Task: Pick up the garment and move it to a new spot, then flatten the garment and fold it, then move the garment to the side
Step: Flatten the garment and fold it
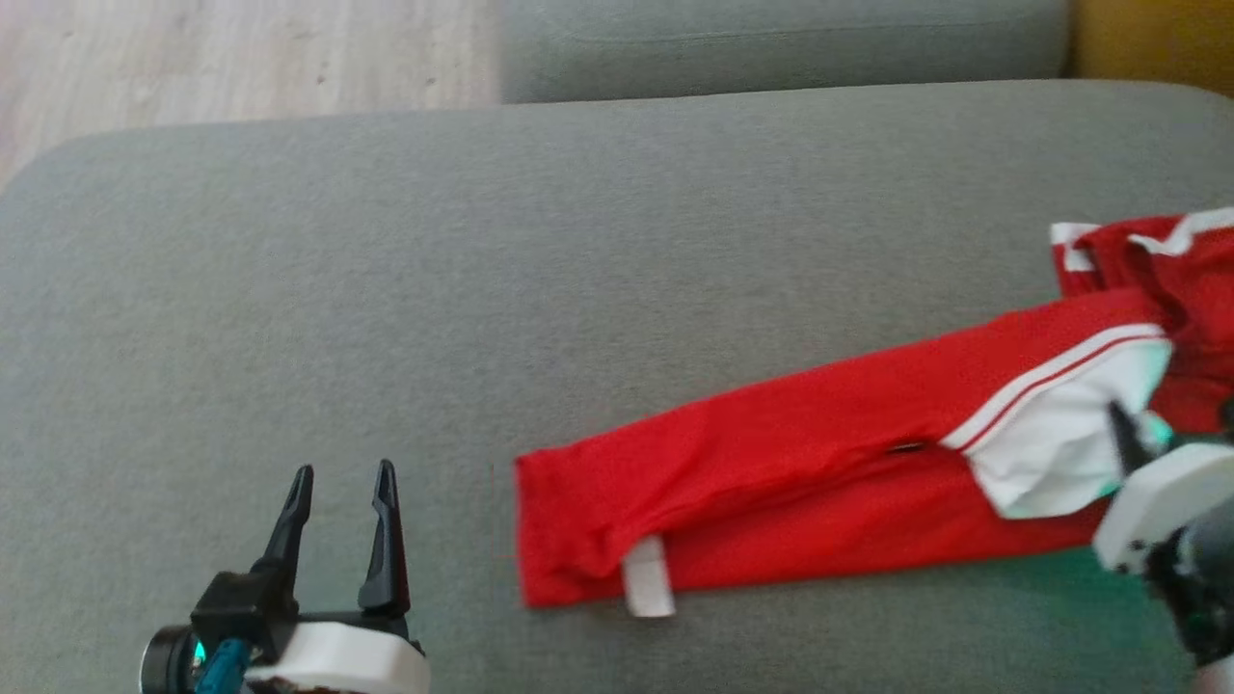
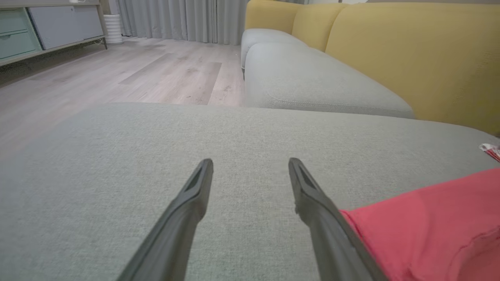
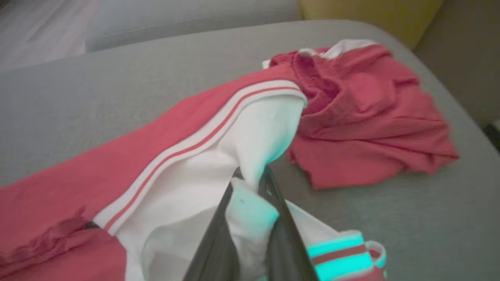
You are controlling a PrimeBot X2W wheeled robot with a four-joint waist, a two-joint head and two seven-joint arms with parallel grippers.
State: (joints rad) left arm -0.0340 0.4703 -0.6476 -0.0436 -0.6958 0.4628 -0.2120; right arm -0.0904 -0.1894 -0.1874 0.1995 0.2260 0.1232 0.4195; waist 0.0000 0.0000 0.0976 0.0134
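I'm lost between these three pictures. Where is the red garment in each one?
Head view: the red garment stretches from bottom centre to the right edge.
Left wrist view: the garment fills the lower right corner.
Right wrist view: the garment spreads across the middle, its white part pinched by the right end effector.
Shared landmark: the grey cushion beneath it.

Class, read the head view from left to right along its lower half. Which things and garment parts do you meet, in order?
left gripper → white tab at the end of the garment → white panel → right gripper
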